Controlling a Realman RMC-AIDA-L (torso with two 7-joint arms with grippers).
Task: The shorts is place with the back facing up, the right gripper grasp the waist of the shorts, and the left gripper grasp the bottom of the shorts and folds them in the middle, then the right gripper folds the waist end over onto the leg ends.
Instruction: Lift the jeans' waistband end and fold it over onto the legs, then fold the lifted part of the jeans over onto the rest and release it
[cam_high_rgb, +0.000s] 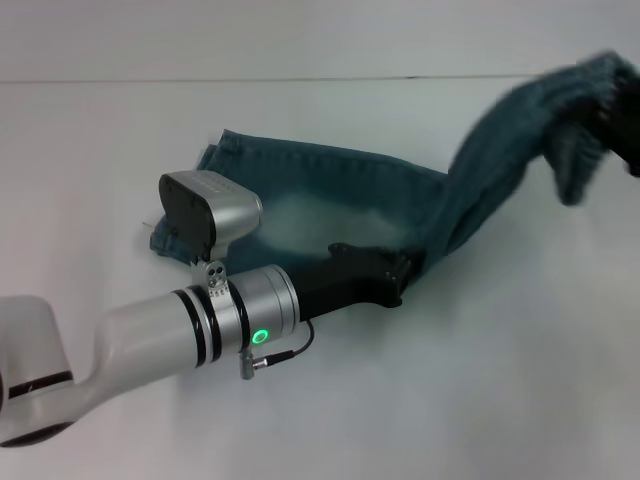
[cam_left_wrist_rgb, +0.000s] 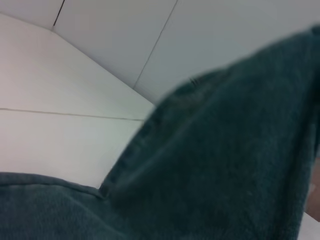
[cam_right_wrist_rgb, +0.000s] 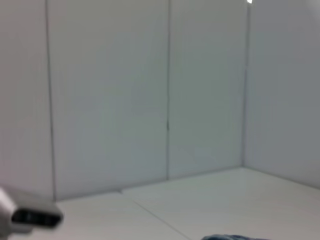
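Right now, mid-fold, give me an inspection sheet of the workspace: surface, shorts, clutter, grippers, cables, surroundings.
Surface: white table, bare around the work.
Job's things: shorts partly flat; one end lifted off the table at the right, blurred.
Clutter: nothing seen.
Grippers: left gripper low at the shorts' near edge, fingertips hidden by denim; right gripper at the frame's right edge by the raised end, grip not discernible.
Cables: short black cable looped at the left wrist.
Surroundings: white panel walls.
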